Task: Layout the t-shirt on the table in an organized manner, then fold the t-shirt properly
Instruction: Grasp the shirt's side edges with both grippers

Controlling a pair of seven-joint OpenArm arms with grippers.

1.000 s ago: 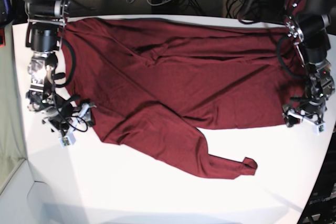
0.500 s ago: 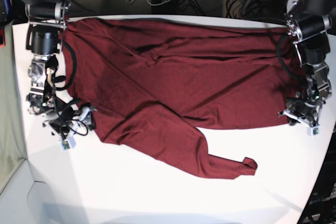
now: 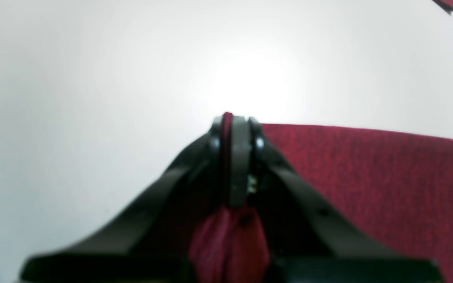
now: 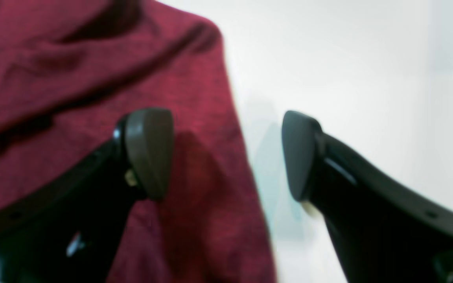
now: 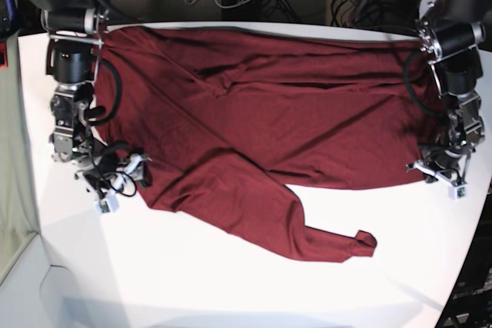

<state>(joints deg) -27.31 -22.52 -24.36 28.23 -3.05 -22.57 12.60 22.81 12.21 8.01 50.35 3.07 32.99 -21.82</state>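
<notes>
With the t-shirt point(image 5: 261, 120) spread lengthwise across the table point(image 5: 231, 282), the left gripper point(image 3: 232, 129) is clamped on its corner, while the right gripper point(image 4: 226, 153) stands apart, straddling its opposite edge.

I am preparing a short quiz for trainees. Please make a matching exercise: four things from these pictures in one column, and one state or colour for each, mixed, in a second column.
1. left gripper
2. right gripper
3. t-shirt
4. table

a. white and bare near the front
b. jaws wide apart over a cloth edge
c. dark red, spread out with wrinkles
d. closed on a pinch of fabric

Pairs: 1-d, 2-b, 3-c, 4-a
</notes>
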